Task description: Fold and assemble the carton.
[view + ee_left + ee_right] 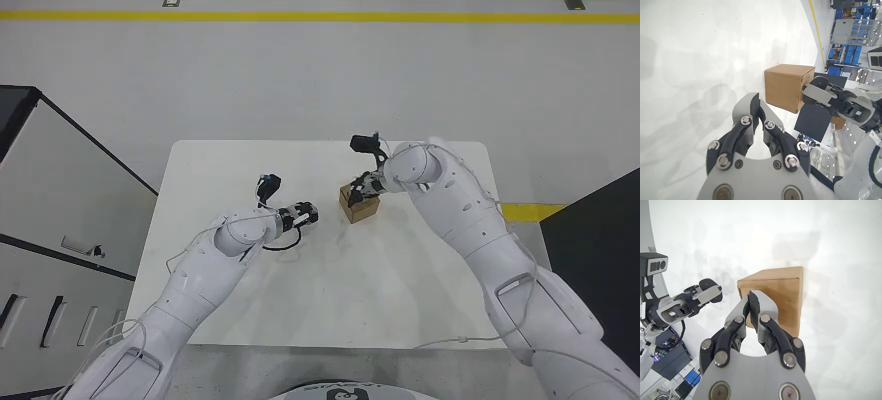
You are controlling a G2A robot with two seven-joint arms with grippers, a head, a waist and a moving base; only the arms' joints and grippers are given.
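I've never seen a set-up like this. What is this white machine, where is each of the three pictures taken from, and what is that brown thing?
It is a robot with two white arms, each ending in a two-fingered pincer. The wide picture looks down from a camera above the arms onto a white table. The other two come from cameras on the wrists, so each looks along its own pincer. On the table stands a small brown carton, folded into a box shape. The right pincer is closed, its tips against one side of the carton; whether it pinches any cardboard cannot be made out. The left pincer is closed too, holds nothing, and sits a little apart from the carton.
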